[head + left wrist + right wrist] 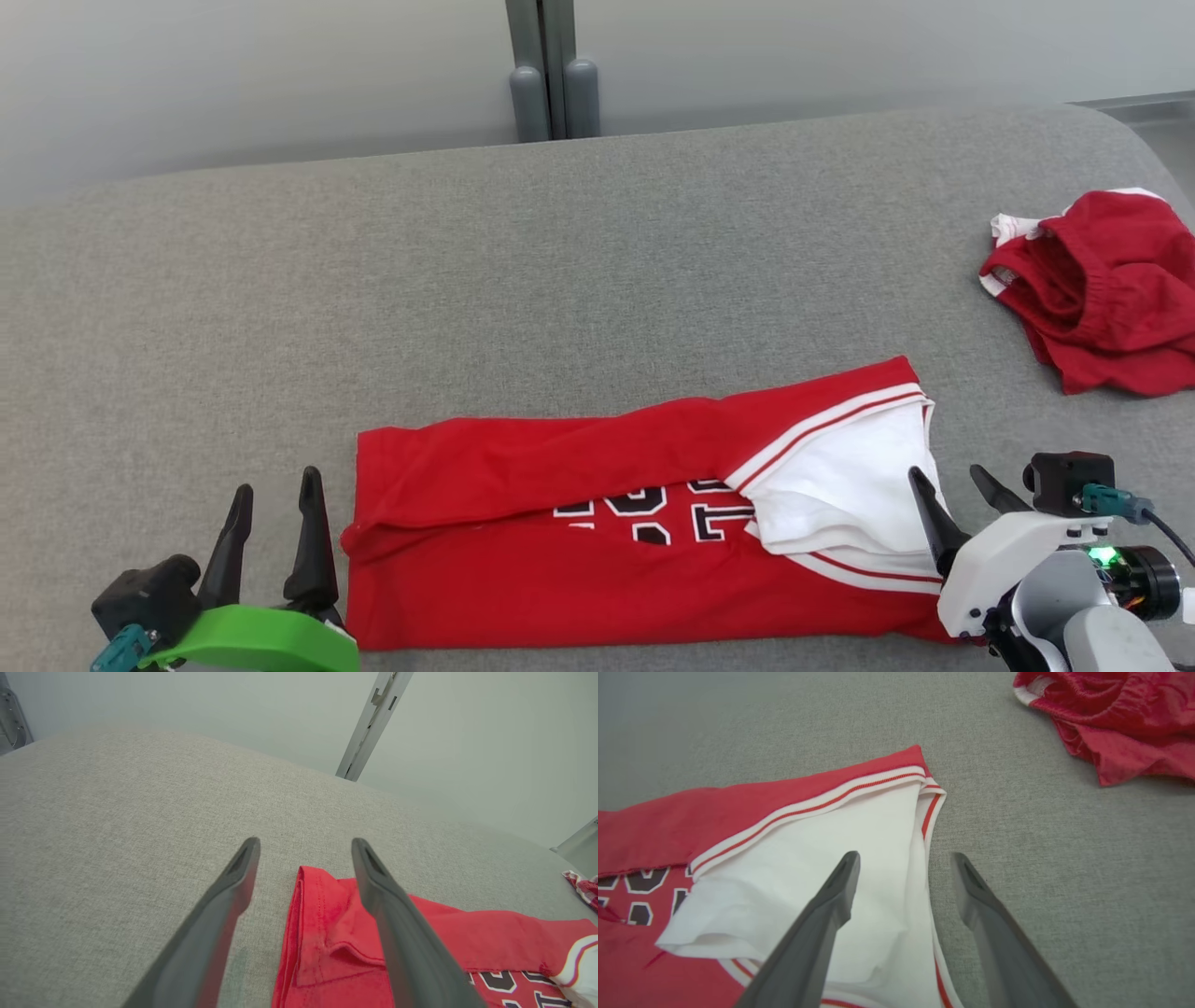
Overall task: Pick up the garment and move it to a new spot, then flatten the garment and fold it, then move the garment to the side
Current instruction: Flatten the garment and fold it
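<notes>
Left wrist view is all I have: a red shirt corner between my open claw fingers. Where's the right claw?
Observer: The right claw is open at the shirt's opposite end, one finger over turned-back white fabric, the other over the bare grey surface.
Operator: And the red scrap at my right edge?
Observer: That's a separate crumpled red garment with white trim, lying apart from the shirt, farther off on the right.

The garment [560, 523] lies on the padded surface [467, 280] at 6 o'clock. The left gripper [277, 481] is just beside its 9 o'clock edge, the right gripper [945, 471] at its 3 o'clock end, perhaps touching. A second garment [1102, 289] lies well apart at 2 o'clock.
</notes>
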You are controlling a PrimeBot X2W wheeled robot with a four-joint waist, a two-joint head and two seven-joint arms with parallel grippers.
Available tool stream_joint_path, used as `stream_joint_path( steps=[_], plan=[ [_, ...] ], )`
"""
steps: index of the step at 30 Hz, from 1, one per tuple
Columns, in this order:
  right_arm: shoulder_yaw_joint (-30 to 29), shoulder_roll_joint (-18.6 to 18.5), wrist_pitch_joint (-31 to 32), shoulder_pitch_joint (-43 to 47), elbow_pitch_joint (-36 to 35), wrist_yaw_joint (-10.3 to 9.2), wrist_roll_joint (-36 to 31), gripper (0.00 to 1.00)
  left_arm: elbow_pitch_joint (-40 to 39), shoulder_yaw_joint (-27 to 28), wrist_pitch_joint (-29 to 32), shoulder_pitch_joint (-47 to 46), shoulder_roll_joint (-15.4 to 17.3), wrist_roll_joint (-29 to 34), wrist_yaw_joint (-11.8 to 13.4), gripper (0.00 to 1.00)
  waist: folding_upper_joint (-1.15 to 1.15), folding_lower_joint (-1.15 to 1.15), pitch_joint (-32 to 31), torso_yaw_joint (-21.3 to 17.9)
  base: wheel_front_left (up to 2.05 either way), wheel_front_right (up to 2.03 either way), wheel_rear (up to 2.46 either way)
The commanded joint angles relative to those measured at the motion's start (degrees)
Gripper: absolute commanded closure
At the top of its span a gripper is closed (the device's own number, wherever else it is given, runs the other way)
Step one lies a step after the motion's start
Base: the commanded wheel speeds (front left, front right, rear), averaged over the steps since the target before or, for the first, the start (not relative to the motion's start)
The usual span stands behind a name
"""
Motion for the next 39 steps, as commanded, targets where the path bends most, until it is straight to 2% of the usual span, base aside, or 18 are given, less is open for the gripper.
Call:
stream_joint_path(
  steps=[1,9,14,15,16,17,18,19,28,35,39],
  plan=[
    [-0.5,0.0,0.2,-1.2,1.7,-0.05,-0.9,0.00,0.3,0.4,-0.1,0.7,-0.4,0.6,-0.4,0.00,0.00,0.00,0.1,1.3,0.00,0.00,0.00],
    [-1.5,0.2,1.8,-3.1,9.9,-0.05,-3.4,0.00,1.9,1.5,-0.2,1.5,-2.4,2.4,-2.0,0.00,0.00,0.00,-0.3,4.3,0.00,0.00,0.00],
    [1.1,0.8,3.6,-2.0,12.2,-0.02,-3.4,0.00,2.5,2.3,-0.2,1.9,-3.6,3.4,-2.6,0.00,0.00,0.00,-0.9,4.7,0.00,0.00,0.00],
    [1.7,0.9,3.9,-2.1,12.4,-0.02,-3.6,0.08,2.7,2.4,-0.2,2.0,-3.8,3.5,-2.7,0.00,0.00,0.00,-1.0,4.7,0.00,0.00,0.00],
    [2.2,1.0,4.0,-2.2,12.7,-0.02,-3.7,0.52,2.8,2.4,-0.2,2.1,-4.0,3.7,-3.0,0.00,0.00,0.00,-1.1,4.6,0.00,0.00,0.00],
    [2.6,1.1,4.0,-2.5,12.8,-0.02,-4.0,0.66,2.8,2.4,-0.2,2.0,-4.1,3.9,-3.1,0.00,0.00,0.00,-1.2,4.5,0.00,0.00,0.00],
    [3.1,1.2,3.8,-2.8,13.1,-0.02,-4.5,0.88,3.0,2.3,-0.2,2.0,-4.3,4.2,-3.2,0.00,0.00,0.00,-1.2,4.4,0.00,0.00,0.00],
    [3.3,1.3,3.7,-3.2,13.2,-0.02,-4.7,1.00,3.1,2.3,-0.2,1.9,-4.5,4.4,-3.3,0.00,0.00,0.00,-1.3,4.2,0.00,0.00,0.00],
    [0.7,0.4,1.0,-7.7,12.7,-0.07,-5.4,1.00,3.8,1.9,-0.2,1.4,-5.9,6.1,-4.4,0.00,0.00,0.00,-2.0,1.4,0.00,0.00,0.00],
    [-6.7,-2.9,1.6,-6.0,6.9,-0.07,-5.5,1.00,3.9,1.8,-0.1,1.1,-6.4,6.9,-4.4,0.00,0.00,0.00,-2.6,-1.4,0.00,0.00,0.00],
    [-9.7,-2.8,2.9,-4.8,2.9,-0.07,-4.5,1.00,4.3,1.7,-0.1,0.7,-6.6,7.2,-4.7,0.00,0.00,0.00,-2.2,-2.5,0.00,0.00,0.00]
  ],
)
